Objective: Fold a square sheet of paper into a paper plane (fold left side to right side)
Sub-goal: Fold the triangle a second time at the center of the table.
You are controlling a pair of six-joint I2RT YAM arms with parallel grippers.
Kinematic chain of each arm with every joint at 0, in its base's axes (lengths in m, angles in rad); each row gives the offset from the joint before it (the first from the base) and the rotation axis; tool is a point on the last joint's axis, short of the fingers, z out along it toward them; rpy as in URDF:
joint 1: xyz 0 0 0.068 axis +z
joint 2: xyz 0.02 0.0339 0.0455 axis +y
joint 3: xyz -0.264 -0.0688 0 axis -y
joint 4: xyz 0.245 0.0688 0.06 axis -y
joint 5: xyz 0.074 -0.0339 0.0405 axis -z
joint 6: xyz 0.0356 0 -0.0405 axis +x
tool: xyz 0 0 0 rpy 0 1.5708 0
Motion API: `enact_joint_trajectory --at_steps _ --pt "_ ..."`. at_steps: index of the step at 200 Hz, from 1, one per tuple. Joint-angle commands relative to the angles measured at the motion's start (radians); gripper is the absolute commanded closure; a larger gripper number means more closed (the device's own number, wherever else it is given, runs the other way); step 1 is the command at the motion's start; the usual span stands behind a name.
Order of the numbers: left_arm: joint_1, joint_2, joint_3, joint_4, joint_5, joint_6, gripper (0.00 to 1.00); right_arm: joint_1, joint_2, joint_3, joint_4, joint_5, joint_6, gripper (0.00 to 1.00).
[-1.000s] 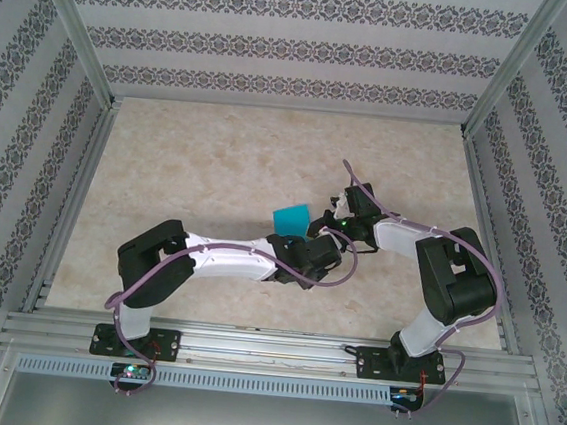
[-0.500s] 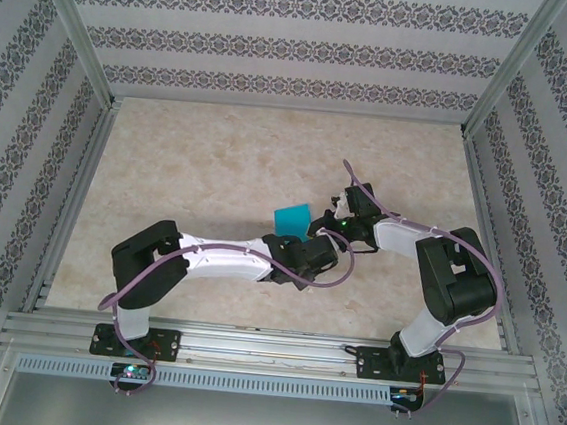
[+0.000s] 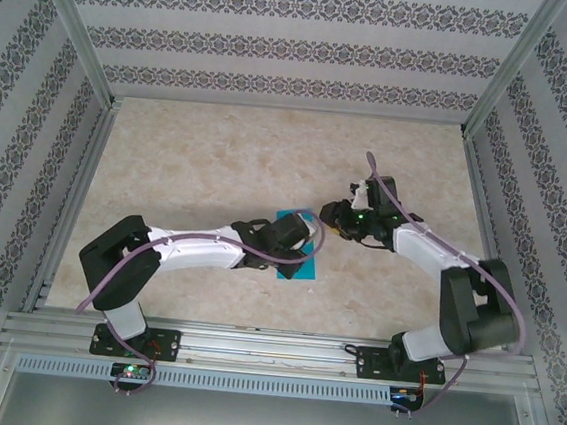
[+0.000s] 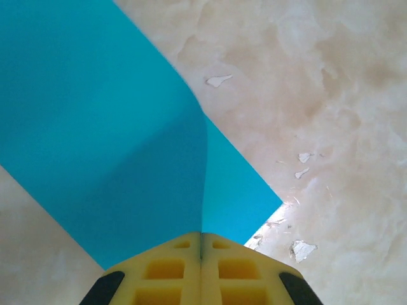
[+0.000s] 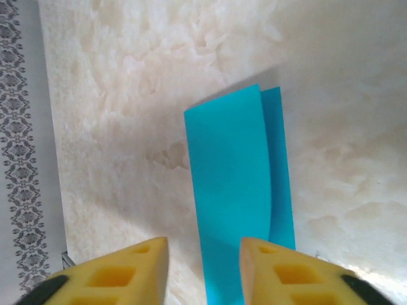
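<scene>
Pale marble-patterned table (image 3: 188,163), walled in by striped floral wallpaper (image 3: 299,48), carries the thin teal-blue square sheet of paper (image 3: 303,267) around its middle, slightly nearer the near edge. The left fingers (image 4: 178,267) are pressed together, at the loose edge of the sheet's upper layer. The right fingers (image 5: 133,270) stand spread apart, hovering over one end of the doubled sheet, whose upper layer bows off the lower one.
</scene>
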Motion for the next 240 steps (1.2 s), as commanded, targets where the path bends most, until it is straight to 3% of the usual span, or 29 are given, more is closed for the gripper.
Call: enact_joint_trajectory --at_steps 1,30,106,240 --pt "0.060 -0.023 -0.067 0.165 0.187 -0.139 1.00 0.004 -0.052 -0.084 -0.051 0.009 -0.043 0.78" --pt "0.109 -0.012 -0.113 0.247 0.262 -0.216 1.00 0.067 -0.081 -0.171 -0.011 -0.001 -0.013 1.00" --pt "0.128 -0.008 -0.103 0.178 0.251 -0.209 1.00 0.214 0.009 -0.226 0.081 0.071 0.052 1.00" --pt "0.214 0.014 -0.085 0.091 0.305 -0.087 1.00 0.231 0.129 -0.198 -0.027 0.126 -0.012 1.00"
